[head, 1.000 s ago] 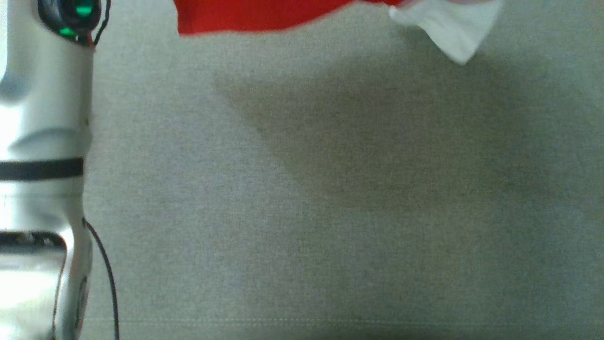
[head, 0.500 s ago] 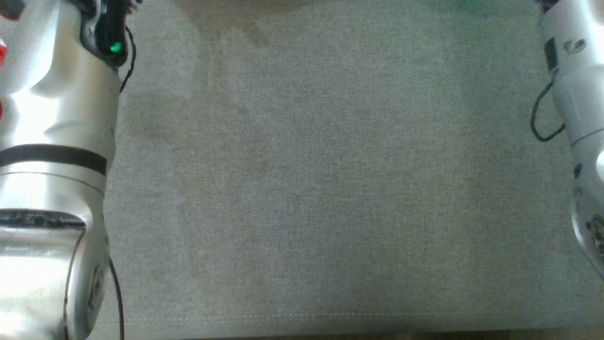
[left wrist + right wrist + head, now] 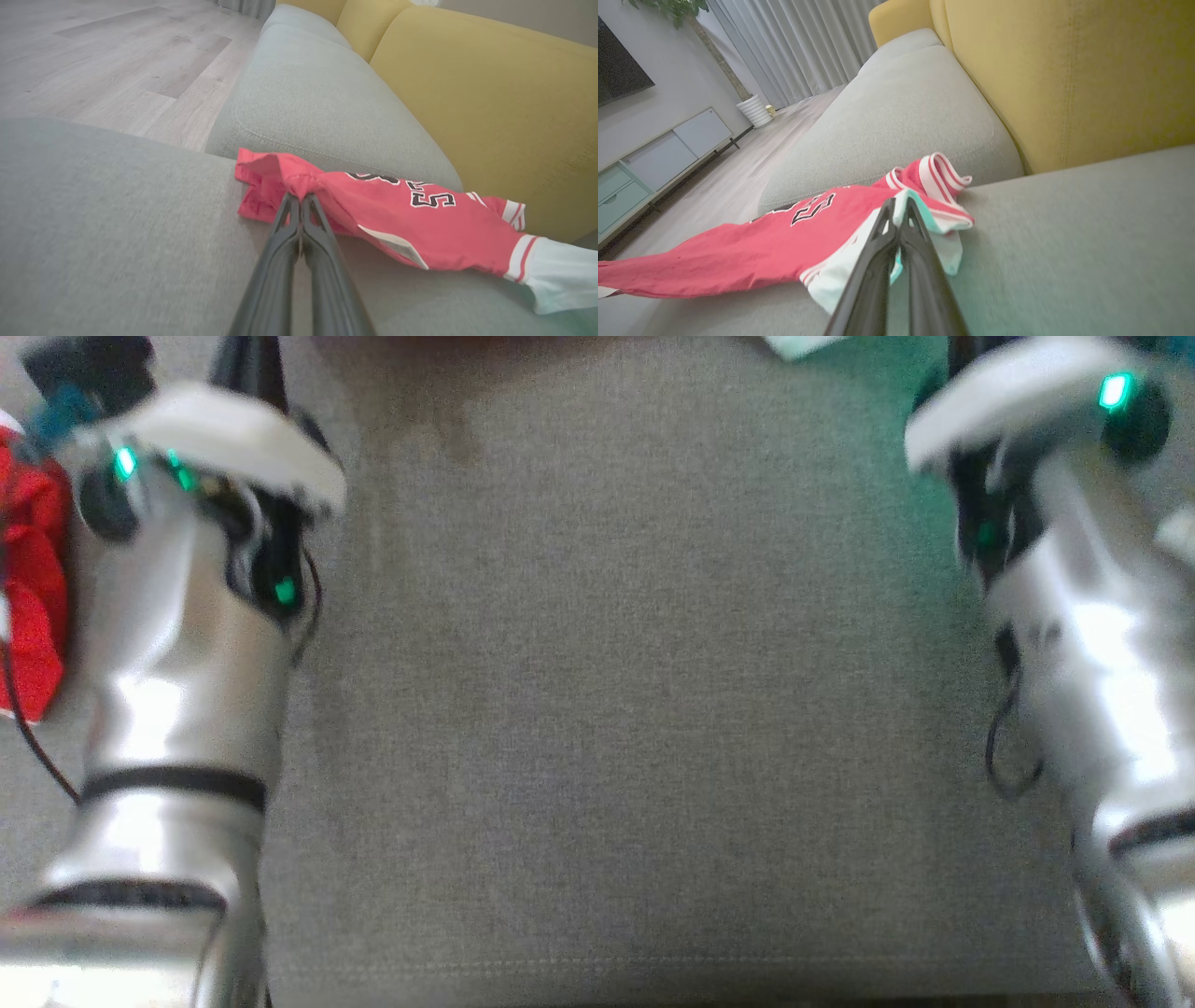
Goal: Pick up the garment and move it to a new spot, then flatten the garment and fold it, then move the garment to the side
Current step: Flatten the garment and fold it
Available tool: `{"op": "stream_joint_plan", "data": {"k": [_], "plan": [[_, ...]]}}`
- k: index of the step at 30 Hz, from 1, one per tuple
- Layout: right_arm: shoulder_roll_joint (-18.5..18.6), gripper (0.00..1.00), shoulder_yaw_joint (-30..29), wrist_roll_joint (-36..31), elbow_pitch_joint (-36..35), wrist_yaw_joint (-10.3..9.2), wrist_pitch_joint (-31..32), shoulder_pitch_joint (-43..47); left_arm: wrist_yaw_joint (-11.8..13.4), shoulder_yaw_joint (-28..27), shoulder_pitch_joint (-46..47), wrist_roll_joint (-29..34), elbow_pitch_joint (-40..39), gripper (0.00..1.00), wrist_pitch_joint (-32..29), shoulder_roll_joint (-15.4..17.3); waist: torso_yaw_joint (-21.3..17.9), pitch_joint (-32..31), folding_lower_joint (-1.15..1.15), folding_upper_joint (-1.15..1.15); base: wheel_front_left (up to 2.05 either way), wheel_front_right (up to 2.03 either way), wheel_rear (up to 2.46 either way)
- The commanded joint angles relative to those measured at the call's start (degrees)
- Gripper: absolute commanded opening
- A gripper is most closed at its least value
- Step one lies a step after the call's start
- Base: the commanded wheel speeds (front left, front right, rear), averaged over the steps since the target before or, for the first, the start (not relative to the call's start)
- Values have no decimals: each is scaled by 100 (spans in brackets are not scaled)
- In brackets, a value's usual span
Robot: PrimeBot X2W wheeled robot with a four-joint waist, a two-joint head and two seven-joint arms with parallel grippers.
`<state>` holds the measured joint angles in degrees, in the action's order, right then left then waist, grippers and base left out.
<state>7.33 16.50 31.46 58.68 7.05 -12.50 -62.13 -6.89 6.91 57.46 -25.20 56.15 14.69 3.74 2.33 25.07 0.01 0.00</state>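
Item 1, jersey (image 3: 397, 219): red sports top with black-and-white numerals, striped red-and-white trim and a white end panel. It is drawn out lengthwise between the two grippers across the front grey seat cushion (image 3: 117, 233), close to the seam with the next seat cushion (image 3: 317, 102). Whether its middle rests on the cushion or hangs just clear of it cannot be told.

Item 2, left gripper (image 3: 300, 198): both dark fingers pressed together, clamped on a bunched red corner of the jersey. The fabric puckers right at the tips, and the rest of the jersey trails away to the right of the left wrist view.

Item 3, right gripper (image 3: 899, 203): fingers pressed together, pinching the white-edged end of the jersey at the tips. The striped opening lies just beyond them, and the red body runs off to the lower left of the right wrist view.

Item 4, left forearm (image 3: 177, 691) and right forearm (image 3: 1092, 644): silver, with green lights, standing at either edge of the blurred head view with bare grey cushion between them. A fold of red cloth shows at the far left edge.

Item 5, surroundings: yellow back cushion (image 3: 490, 93) behind the seats, pale wood floor (image 3: 117, 60), grey curtains (image 3: 798, 42), low cabinet (image 3: 658, 158), white ribbed plant pot (image 3: 754, 112)
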Motion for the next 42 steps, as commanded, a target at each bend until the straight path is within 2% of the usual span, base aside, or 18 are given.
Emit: {"op": "stream_joint_plan", "data": {"k": [1,7,11,14,20,26,33,42], "plan": [[-27,0,80,101,-310,44,-98,232,-23,-142,-134,73,-267,0,30,188,1,-176,-1,0,0,0,0],[213,0,36,472,-1583,44,-215,2202,-46,-354,-1584,182,-1110,0,30,162,-56,-792,-1,0,0,0,0],[332,0,-302,474,-2635,44,-190,3480,-52,-446,-2554,241,-1744,0,30,177,-102,-1212,-1,0,0,0,0],[326,0,-633,321,-3507,44,91,4398,-52,-562,-3223,257,-2291,0,30,194,-110,-1492,-1,0,0,0,0],[-92,0,-1517,-185,-5536,44,993,6184,64,-504,-4415,344,-3235,0,-43,183,24,-1969,-1,0,0,0,0],[-422,0,-1992,-455,-7117,44,1957,7671,414,-552,-5471,301,-4308,0,-531,192,91,-2321,-1,0,0,0,0],[-444,0,-2277,-294,-7692,44,2389,8370,834,-550,-6480,361,-5757,0,-1296,273,102,-2490,-1,0,0,0,0],[-445,0,-2325,-292,-7657,44,2518,8481,983,-476,-6843,361,-6276,0,-1710,310,95,-2506,-1,0,0,0,0]]}}
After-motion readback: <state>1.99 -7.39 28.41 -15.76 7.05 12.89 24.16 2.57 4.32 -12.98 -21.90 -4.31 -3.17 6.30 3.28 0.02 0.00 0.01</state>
